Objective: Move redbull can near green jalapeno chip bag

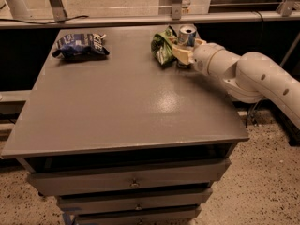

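The pincer [185,49] is over the far right of the table [131,107], opening around the upright redbull can [187,33]; the green jalapeno chip bag [162,46] lies just left of the pincer. A dark blue chip bag [80,45] rests well apart, further left.

Dim, warm light overall. Soft glare seen on table [117,121], camera-side of gripper [183,54], which is placed at redbull can [187,33]. Drawers [133,184] shadowed.

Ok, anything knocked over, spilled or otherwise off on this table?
Nothing stands out. The redbull can stands upright at the claw, right beside the green jalapeno chip bag; the dark blue chip bag lies apart at the far left.
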Available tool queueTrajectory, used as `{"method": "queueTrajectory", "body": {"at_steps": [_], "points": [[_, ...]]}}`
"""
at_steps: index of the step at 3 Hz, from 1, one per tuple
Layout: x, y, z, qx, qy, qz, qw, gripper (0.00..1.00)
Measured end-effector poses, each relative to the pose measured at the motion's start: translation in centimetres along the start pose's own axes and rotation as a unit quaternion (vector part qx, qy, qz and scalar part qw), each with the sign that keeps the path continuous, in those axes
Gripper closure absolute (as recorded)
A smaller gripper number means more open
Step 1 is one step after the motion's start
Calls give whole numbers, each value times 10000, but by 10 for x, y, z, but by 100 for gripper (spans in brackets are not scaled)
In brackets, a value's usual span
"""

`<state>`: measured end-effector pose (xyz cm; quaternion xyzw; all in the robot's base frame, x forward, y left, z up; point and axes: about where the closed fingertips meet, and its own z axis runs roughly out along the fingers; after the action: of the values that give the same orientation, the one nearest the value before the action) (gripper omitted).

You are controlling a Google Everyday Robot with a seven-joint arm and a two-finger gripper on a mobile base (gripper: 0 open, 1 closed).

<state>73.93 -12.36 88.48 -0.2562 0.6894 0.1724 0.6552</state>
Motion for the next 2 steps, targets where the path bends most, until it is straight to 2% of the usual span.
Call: {"method": "queueTrajectory", "body": {"at_steps": [1,2], "points": [[3,1,1,-26,55,63,10000,13],[4,8,-1,-122,77,166,9998,0]]}}
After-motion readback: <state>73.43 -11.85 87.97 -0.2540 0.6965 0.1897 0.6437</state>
